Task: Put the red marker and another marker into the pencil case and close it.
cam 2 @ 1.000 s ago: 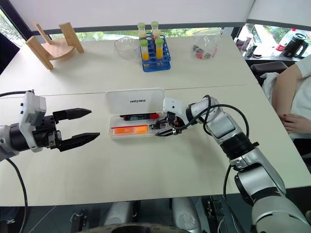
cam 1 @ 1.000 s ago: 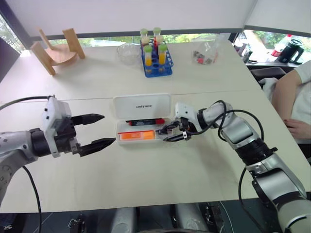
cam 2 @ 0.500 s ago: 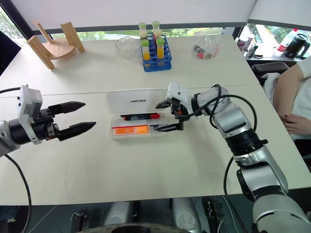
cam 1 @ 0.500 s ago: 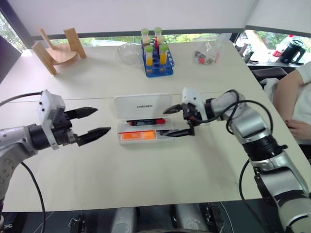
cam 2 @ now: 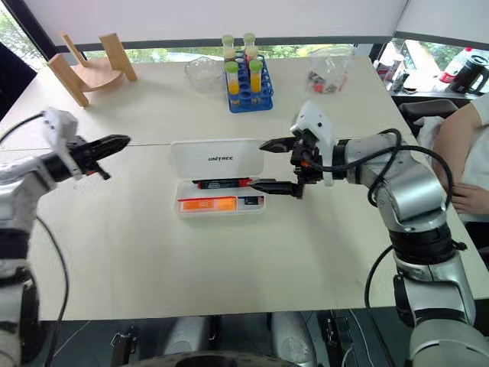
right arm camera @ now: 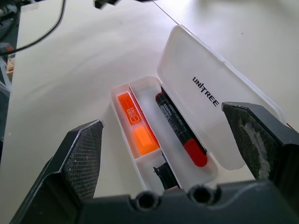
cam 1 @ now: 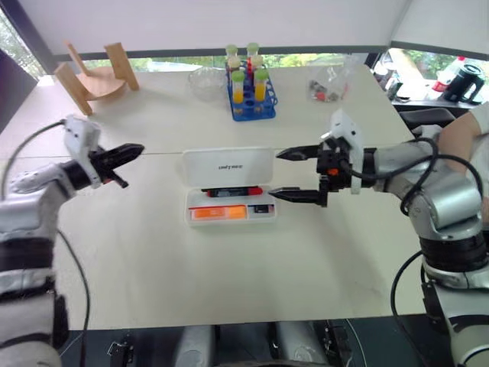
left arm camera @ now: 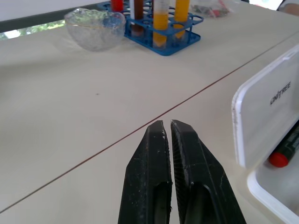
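**Both markers in the open case, tools clear of it**

We see the pencil case [cam 1: 229, 187] lying open in the middle of the tabletop [cam 1: 229, 267], its white lid [cam 1: 227, 166] standing up at the far side of the tray. In the tray the red marker [right arm camera: 181, 130] lies along the hinge side and the orange marker [right arm camera: 137, 129] lies in the near compartment, side by side but parted by a divider. A small dark object [right arm camera: 164, 172] sits in the end compartment.

Our right tool [cam 1: 299, 174] hovers just beside the case's right end with its fingers spread wide and nothing between them. Our left tool [cam 1: 126, 153] is well apart from the case, off to its left above the tabletop, its fingers [left arm camera: 156, 182] pressed together on nothing.

At the far edge stand a blue tube rack [cam 1: 248, 95], a glass bowl [cam 1: 206, 82] and a wooden stand [cam 1: 95, 76].
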Robot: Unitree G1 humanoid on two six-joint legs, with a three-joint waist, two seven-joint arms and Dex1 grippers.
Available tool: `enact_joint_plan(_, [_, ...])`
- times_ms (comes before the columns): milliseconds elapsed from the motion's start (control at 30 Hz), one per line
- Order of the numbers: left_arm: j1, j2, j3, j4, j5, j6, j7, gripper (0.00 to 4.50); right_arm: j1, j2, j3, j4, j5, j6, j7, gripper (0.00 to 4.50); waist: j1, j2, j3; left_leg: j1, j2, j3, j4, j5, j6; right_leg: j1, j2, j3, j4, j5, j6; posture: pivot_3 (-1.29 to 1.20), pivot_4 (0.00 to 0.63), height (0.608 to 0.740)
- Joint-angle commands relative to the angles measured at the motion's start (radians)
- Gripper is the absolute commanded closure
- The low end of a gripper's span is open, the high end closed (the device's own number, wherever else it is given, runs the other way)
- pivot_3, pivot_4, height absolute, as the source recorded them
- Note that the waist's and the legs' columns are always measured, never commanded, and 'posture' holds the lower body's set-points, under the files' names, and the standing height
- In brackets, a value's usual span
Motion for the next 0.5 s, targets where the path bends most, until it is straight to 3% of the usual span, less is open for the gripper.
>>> enact_joint_plan(33, [-0.116, -0.073, -0.049, 0.199, 0.081, -0.134, -0.047, 4.43, 0.028, -0.035, -0.049, -0.086, 0.070, 0.029, -0.006, 0.00, 0.006, 0.000, 0.000, 0.000, 0.000, 0.000, 0.000, 0.000, 0.000, 0.000, 0.000, 0.000, 0.000, 0.000, 0.000, 0.00, 0.150, 0.740])
enact_joint_plan(233, [-0.242, -0.198, -0.050, 0.365, 0.075, -0.185, -0.191, 4.43, 0.074, -0.079, -0.068, -0.123, 0.110, 0.049, -0.042, 0.00, 0.001, -0.001, 0.000, -0.007, 0.000, -0.001, 0.002, 0.000, 0.000, -0.007, 0.000, 0.000, 0.001, 0.000, 0.000, 0.00, 0.150, 0.740])
enact_joint_plan(367, [-0.177, -0.198, -0.088, 0.186, 0.011, 0.011, -0.415, 4.43, 0.111, -0.100, -0.097, -0.148, 0.127, 0.066, -0.084, 0.00, -0.005, -0.001, 0.000, -0.010, 0.000, -0.001, 0.002, 0.000, 0.000, -0.009, 0.000, -0.001, 0.001, 0.000, 0.000, 0.00, 0.150, 0.740])
enact_joint_plan(500, [-0.061, -0.152, -0.166, -0.003, 0.027, 0.114, -0.515, 4.43, 0.129, -0.111, -0.108, -0.167, 0.150, 0.074, -0.108, 0.00, -0.022, -0.001, 0.000, -0.010, 0.000, -0.002, 0.002, 0.000, 0.000, -0.010, 0.001, -0.001, 0.002, 0.000, 0.000, 0.00, 0.150, 0.740])
